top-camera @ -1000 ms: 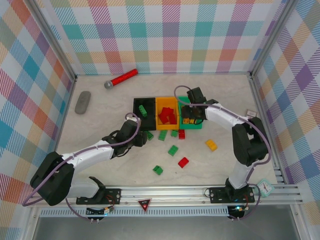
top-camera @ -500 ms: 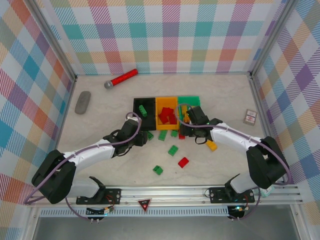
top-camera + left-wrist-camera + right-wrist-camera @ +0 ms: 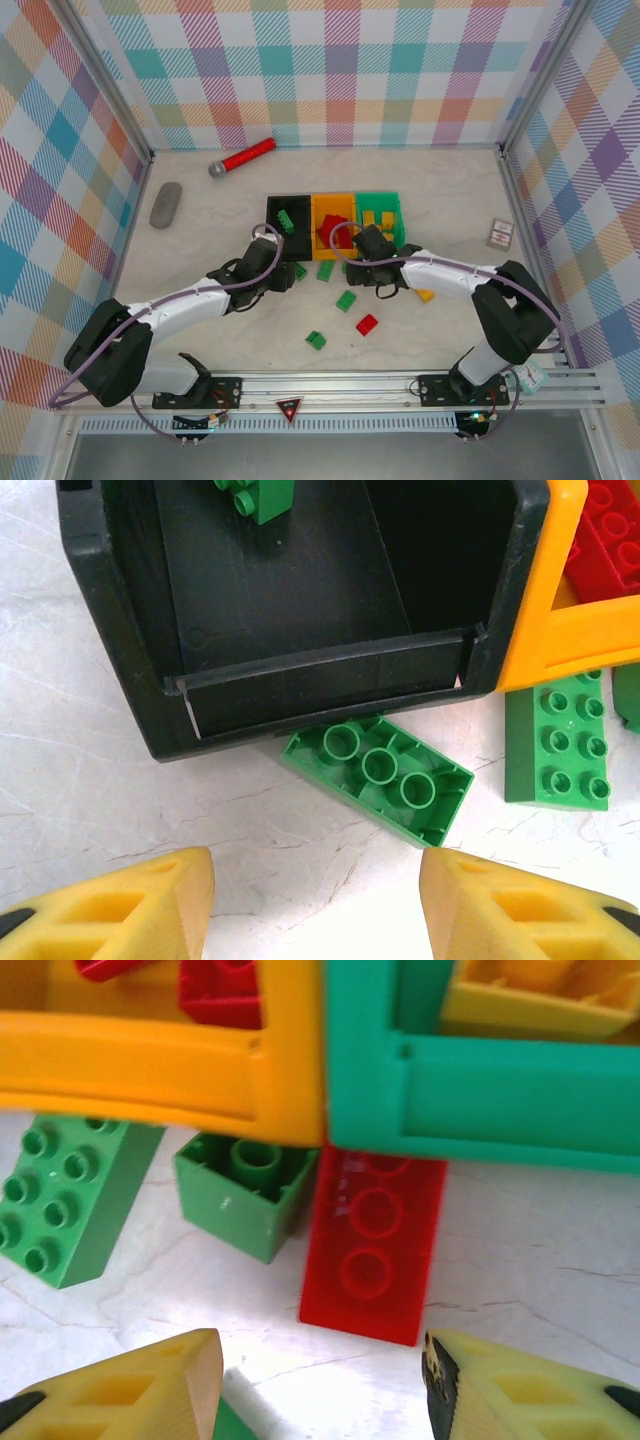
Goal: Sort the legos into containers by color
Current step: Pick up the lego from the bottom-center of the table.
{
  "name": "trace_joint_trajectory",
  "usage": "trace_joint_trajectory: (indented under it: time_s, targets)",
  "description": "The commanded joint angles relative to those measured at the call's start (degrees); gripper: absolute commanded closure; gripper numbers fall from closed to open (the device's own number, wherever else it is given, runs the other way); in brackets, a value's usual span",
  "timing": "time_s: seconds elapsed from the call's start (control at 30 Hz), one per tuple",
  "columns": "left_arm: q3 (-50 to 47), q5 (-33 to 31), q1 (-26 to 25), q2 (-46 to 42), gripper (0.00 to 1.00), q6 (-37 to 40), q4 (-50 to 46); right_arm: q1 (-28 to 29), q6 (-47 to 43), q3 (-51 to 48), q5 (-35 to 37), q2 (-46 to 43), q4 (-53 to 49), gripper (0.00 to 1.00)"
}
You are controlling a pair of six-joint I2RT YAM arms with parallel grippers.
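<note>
Mid-sort, lining up two picks. Hovering with left gripper (image 3: 315,880), fingers parted, empty, over green lego (image 3: 380,780) by black bin (image 3: 110,630); with right gripper (image 3: 320,1370), likewise parted, empty, over red lego (image 3: 375,1250) at green bin. Next, probably: lower, pinch, lift.

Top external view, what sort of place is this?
Probably a staged robot test cell: plaid-patterned panel walls box in a marble-look tabletop, and the left arm and right arm are bolted to an aluminium rail.
</note>
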Motion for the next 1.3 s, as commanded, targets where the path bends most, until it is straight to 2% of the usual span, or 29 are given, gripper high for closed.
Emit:
trace_joint_trajectory:
  time_s: [0.0,0.23,0.37,0.57,0.87,0.97,1.27]
  targets:
    - [2.15,-0.13,0.63,1.44,0.44,-0.97,-1.45,2.38,1.6,2.3,0.74,1.27,-0.31,0.44]
    - [1.99,-0.44,0.63,1.15,0.44,-1.06,-1.57,8.7,5.32,1.6,4.95,2.17,-5.1,0.43]
    - [2.06,-0.01,0.63,1.35,0.44,-1.2,-1.49,10.01,6.08,1.0,4.85,2.98,-6.2,0.42]
    - [1.75,-1.79,0.63,0.19,0.44,-1.24,-1.92,11.25,3.72,1.61,3.53,4.71,-6.26,0.34]
    - [2.11,-6.27,0.72,0.18,0.44,-2.02,-3.77,12.19,2.87,4.23,1.15,9.06,-7.37,0.34]
    - [1.9,-6.54,0.72,-0.24,0.44,-2.34,-3.69,12.62,3.47,3.85,1.32,8.73,-7.63,0.38]
    - [1.33,-7.45,1.4,-1.16,0.44,-3.82,-4.17,13.42,5.33,2.6,2.92,5.87,-7.8,0.63]
